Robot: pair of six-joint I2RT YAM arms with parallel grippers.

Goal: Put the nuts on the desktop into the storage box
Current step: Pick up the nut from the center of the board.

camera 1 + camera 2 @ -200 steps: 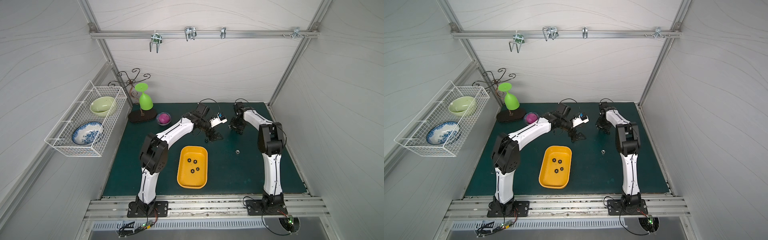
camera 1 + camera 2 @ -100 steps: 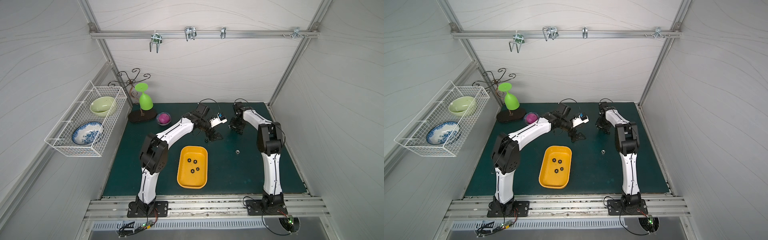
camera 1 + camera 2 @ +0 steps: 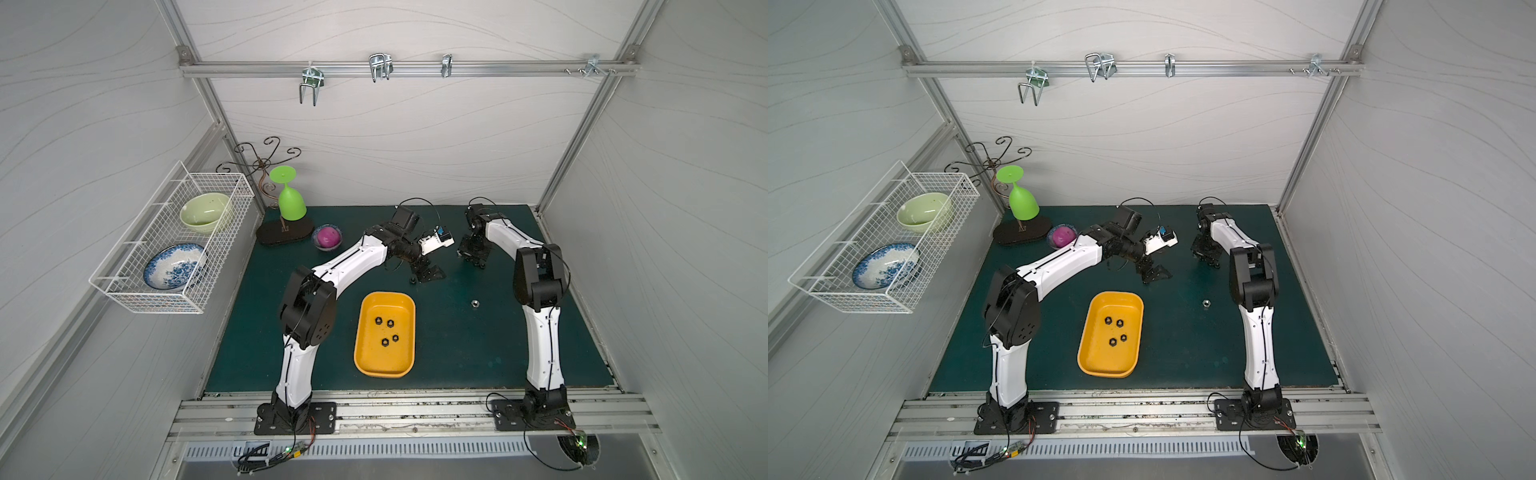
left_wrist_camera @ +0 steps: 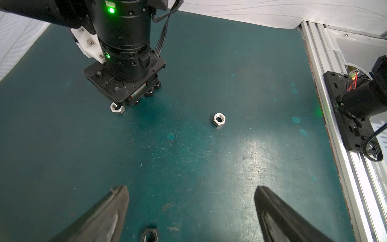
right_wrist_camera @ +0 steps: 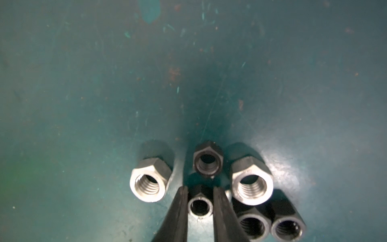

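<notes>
Four nuts (image 3: pixel 390 323) sit in the storage box (image 3: pixel 399 361); the right pincer (image 5: pixel 200 188) grips a black nut (image 5: pixel 200 206) for transfer, others (image 5: pixel 251 186) crowding beside it on the tabletop (image 5: pixel 104 83). The left pincer (image 4: pixel 191 189) hangs wide open over another nut (image 4: pixel 149 235).

**Robotics laboratory test cell.** White panel walls (image 3: pixel 395 145) on an aluminium frame (image 3: pixel 582 137) enclose a green mat (image 3: pixel 457 353). At the lower edge of the frame, a left arm (image 3: pixel 353 266) and a right arm (image 3: pixel 540 345) are bolted to a slotted rail (image 3: pixel 415 411), with loose cabling (image 3: pixel 266 459) exposed below it.
</notes>
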